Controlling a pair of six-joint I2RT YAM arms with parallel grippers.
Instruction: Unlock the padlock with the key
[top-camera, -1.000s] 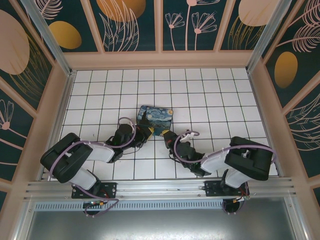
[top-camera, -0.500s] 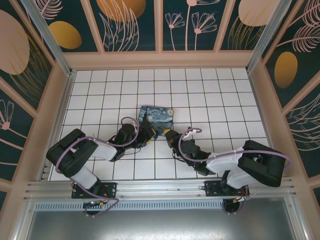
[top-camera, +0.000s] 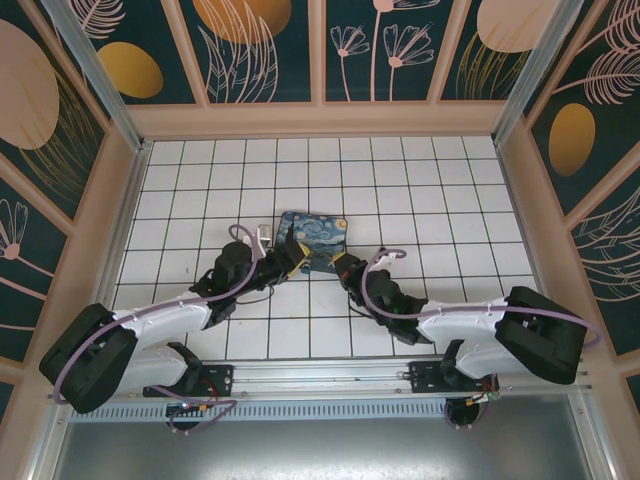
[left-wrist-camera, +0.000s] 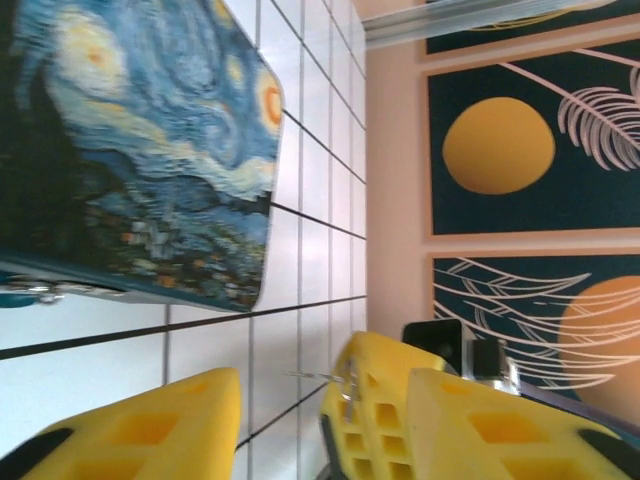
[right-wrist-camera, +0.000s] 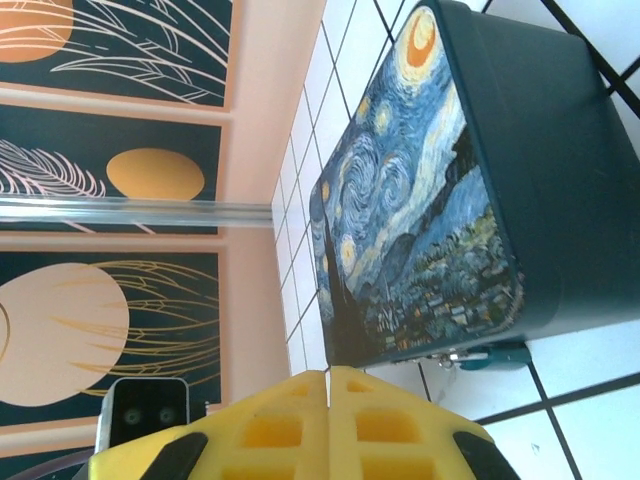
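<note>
White-tiled counter (top-camera: 420, 180) by the printed box (top-camera: 312, 235): my left claw (top-camera: 291, 254) is half open and closing, empty, my right claw (top-camera: 344, 266) stays shut, the padlock (right-wrist-camera: 478, 355) apparently not unlocked yet.

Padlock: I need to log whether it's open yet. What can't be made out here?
- Padlock, right wrist view: a teal stub at the box edge; shackle unreadable.
- Left wrist view: same stub, blurred, cut by the left edge.
- Top external view: too small beside the box to pick out.
- Key: perhaps the thin metal sliver by the yellow finger; too small to tell.
</note>
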